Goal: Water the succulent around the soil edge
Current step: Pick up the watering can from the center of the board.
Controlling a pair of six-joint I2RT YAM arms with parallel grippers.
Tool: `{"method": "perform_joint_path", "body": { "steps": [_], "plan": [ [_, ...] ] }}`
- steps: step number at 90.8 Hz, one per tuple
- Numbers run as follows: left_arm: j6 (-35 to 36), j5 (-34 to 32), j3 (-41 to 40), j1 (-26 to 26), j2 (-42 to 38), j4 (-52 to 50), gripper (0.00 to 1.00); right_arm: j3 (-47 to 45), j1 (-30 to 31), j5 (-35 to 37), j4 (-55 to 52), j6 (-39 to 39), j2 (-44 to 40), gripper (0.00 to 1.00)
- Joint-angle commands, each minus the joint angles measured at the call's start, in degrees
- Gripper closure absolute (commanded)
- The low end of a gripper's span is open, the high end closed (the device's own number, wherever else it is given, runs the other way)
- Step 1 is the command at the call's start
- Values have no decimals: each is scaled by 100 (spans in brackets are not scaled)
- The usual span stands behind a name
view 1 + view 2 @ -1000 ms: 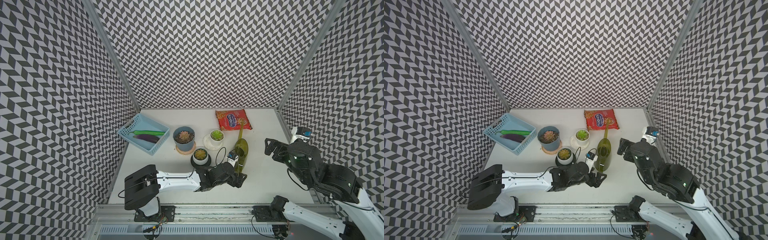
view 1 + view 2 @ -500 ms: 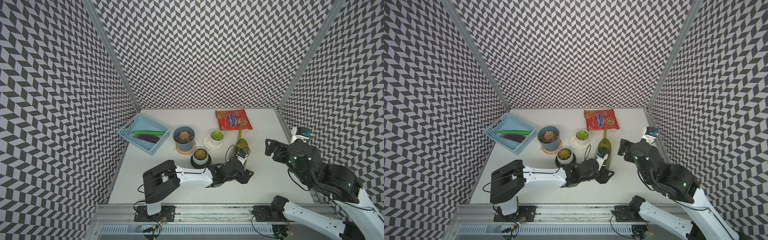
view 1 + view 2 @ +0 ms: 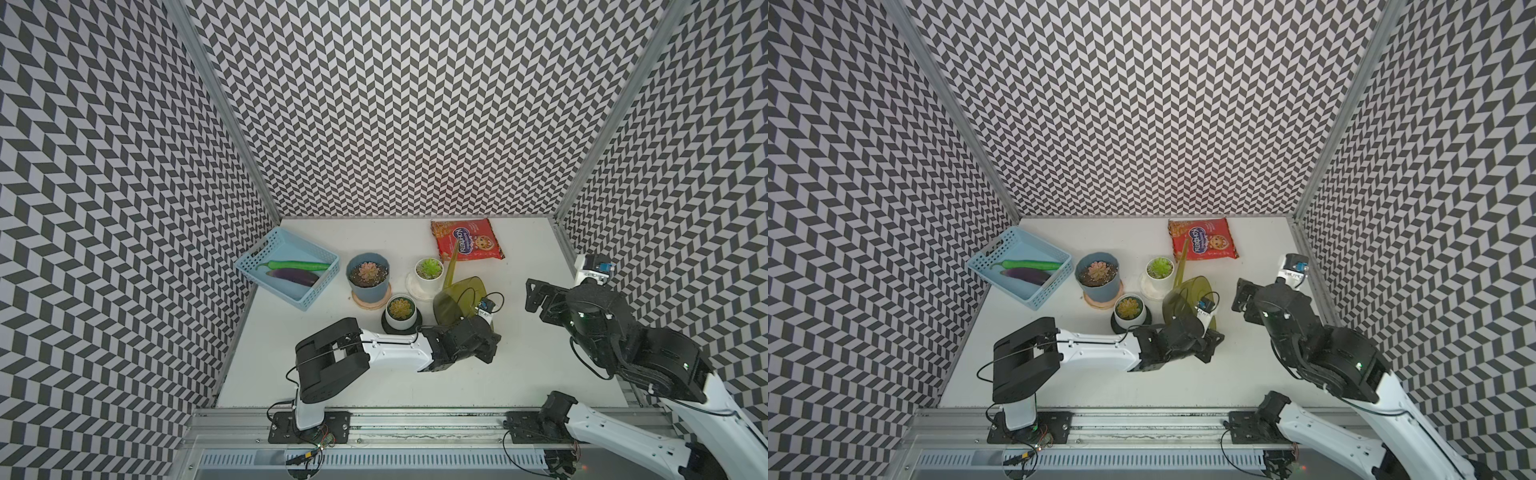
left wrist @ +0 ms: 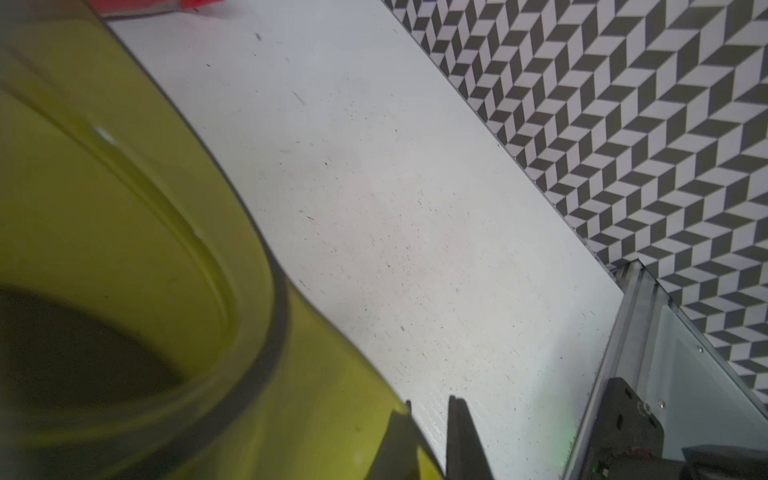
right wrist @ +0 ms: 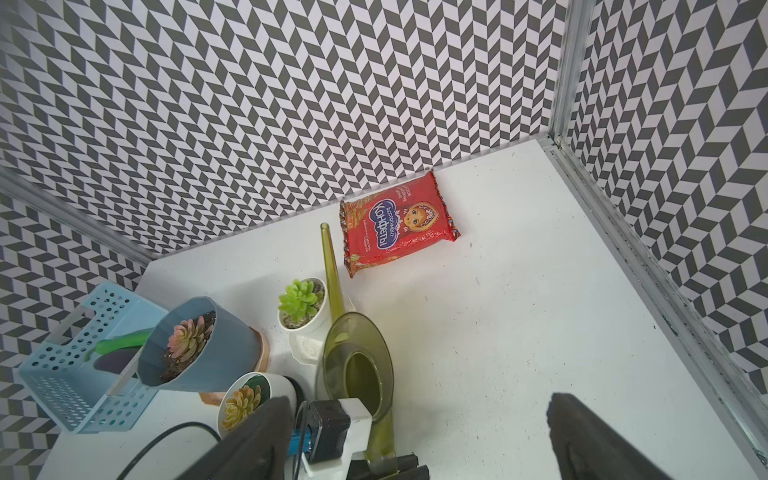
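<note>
Clamping the left gripper (image 4: 430,419) shut on the handle (image 5: 377,432) of the watering can (image 3: 457,297), at its 6 o'clock end. Pointing the spout (image 3: 453,259) toward 12 o'clock, running right past the green succulent (image 3: 429,268) sitting just beside it at about 11. Probably needing a lift and a small swing of that long axis toward 10 to reach the soil rim. Hovering the right gripper (image 3: 530,296) wide open out at 3 o'clock, well apart.
</note>
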Motion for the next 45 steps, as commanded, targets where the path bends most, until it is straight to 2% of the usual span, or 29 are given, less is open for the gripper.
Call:
{"method": "perform_joint_path", "body": {
  "steps": [1, 9, 25, 37, 45],
  "plan": [
    [598, -95, 400, 28, -308, -462, 100, 13, 8, 172, 289, -145, 9, 0],
    [867, 229, 676, 44, -586, -807, 100, 46, 8, 234, 485, -203, 31, 0],
    [1632, 1496, 1278, 91, -1158, -1025, 100, -50, 8, 244, 767, -326, -1, 0],
    [1697, 2296, 1694, 149, -1430, -1166, 100, -41, 8, 218, 884, -414, 36, 0],
    [1518, 2646, 1653, 280, -1690, -1083, 100, 8, 8, 220, 899, -469, 65, 0]
  ]
}}
